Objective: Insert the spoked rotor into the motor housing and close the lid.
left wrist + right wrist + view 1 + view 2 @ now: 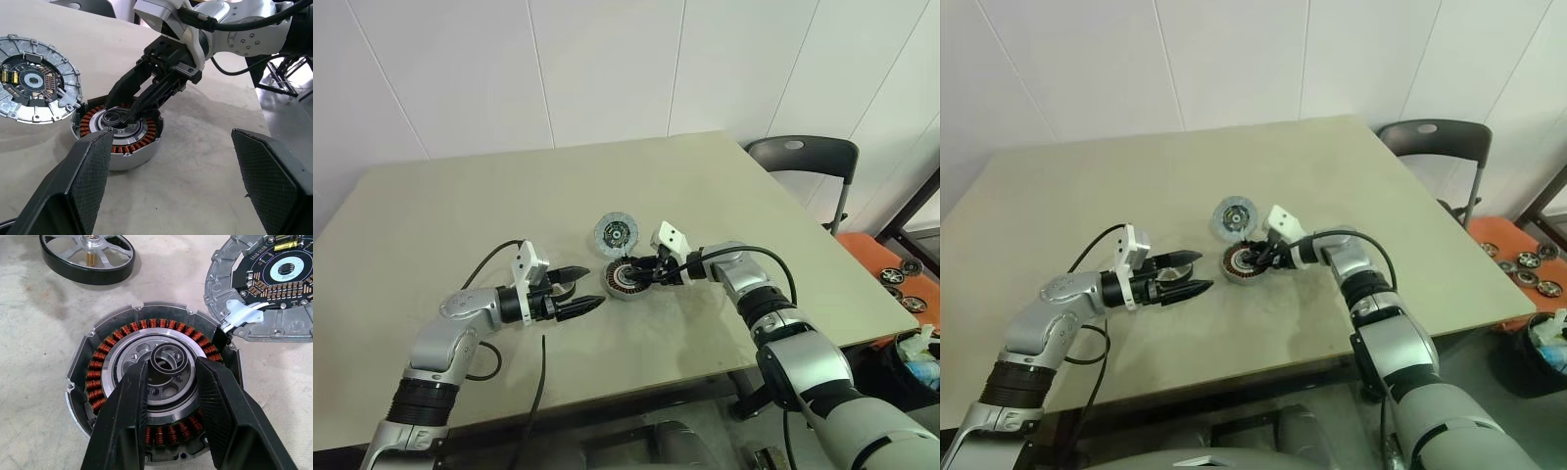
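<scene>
A: Two black fingers of the right gripper (pixel 168 396) stand partly open with their tips down in the centre of the motor housing (pixel 154 382), either side of the small ring at its hub, gripping nothing I can make out.

B: And the left gripper (pixel 576 292)?

A: Wide open and empty, hovering over the worktop (pixel 460 215) just left of the housing.

B: Where's the spoked rotor (pixel 88 254)?

A: On the worktop, near the housing, beside the open left fingers and apart from the right ones. The lid (pixel 616 233) lies just beyond the housing, touching its rim.

B: How would it handle?

A: Stiff metal, probably smooth and slippery on the rim. I'd pinch across the rim or the raised hub, keeping it level over the windings.
</scene>
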`<move>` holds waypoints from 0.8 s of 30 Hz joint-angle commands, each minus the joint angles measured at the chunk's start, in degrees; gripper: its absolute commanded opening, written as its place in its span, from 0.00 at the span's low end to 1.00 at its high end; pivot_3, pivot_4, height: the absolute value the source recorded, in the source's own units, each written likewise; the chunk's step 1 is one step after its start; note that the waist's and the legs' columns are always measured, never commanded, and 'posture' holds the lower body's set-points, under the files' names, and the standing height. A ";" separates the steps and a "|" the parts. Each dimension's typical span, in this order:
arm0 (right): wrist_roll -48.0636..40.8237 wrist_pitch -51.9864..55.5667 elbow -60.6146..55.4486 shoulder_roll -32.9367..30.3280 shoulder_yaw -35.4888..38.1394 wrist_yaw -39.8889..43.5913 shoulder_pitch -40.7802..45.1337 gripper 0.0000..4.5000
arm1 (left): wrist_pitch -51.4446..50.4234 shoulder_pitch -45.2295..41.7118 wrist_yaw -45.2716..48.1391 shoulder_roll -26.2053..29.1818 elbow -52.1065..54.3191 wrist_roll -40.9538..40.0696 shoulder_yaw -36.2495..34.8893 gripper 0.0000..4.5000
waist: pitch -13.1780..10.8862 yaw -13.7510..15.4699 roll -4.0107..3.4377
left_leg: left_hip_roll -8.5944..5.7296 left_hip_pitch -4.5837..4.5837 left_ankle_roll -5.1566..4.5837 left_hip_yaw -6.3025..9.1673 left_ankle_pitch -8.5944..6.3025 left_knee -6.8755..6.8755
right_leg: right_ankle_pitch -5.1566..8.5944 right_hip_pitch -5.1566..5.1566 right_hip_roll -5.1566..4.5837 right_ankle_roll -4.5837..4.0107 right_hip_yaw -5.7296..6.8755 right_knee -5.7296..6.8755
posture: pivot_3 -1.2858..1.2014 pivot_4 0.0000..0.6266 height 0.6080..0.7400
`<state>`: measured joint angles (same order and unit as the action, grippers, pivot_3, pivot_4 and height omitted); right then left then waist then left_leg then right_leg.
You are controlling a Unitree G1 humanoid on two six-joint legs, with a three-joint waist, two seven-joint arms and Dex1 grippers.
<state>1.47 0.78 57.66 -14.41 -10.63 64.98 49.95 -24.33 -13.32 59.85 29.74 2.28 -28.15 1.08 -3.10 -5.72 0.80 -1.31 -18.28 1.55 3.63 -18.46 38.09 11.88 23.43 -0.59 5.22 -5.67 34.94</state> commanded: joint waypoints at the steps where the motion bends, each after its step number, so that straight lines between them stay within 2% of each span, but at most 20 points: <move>1: 0.44 0.01 0.08 0.36 -0.16 0.01 1.04 0.36 | 1.02 -0.68 0.28 -0.03 0.55 -0.18 -0.40 0.91 | 0.00 0.00 0.00 | 0.00 0.00 0.00 0.00 0.00 0.00 | 0.00 0.00 0.00 0.00 0.00 0.00 | 0.52 0.00 1.00; 24: 0.97 0.45 0.72 1.85 -0.33 -2.67 0.92 0.36 | 1.45 -0.78 -0.02 -0.51 0.20 0.19 -0.46 0.91 | 0.00 -0.15 0.00 | 0.01 0.02 0.00 0.01 0.00 0.00 | 0.00 0.00 0.01 0.00 0.00 0.02 | 0.52 0.00 1.00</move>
<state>1.55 0.95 57.71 -12.78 -10.68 62.91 49.95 -24.16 -13.32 59.72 29.23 2.19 -28.00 1.09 -3.10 -5.87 0.80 -1.30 -18.26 1.55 3.64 -18.46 38.08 11.88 23.42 -0.58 5.23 -5.67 34.96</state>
